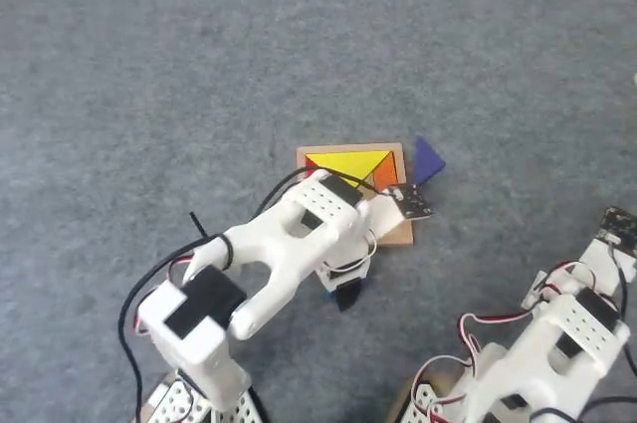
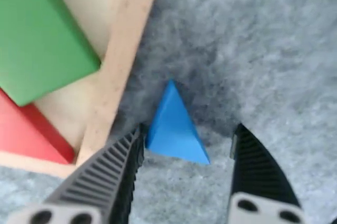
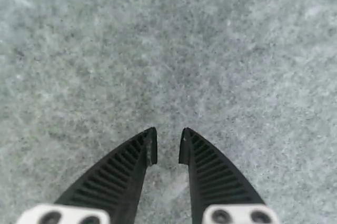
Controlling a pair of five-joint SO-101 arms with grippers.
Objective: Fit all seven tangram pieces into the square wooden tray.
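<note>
Light, stiff and likely slick, the blue triangle [image 2: 174,126] lies just outside the tray [image 2: 124,50], straddled by the left claw [image 2: 188,133], jaws apart — best pinched low, across two flat edges.

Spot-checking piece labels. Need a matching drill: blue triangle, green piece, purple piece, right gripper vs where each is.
1 blue triangle
2 green piece
3 purple piece
4 right gripper

A over bare carpet
B inside tray
C on carpet, between left gripper fingers
D on carpet by tray's far corner

Pairs: 1-C, 2-B, 3-D, 4-A
</note>
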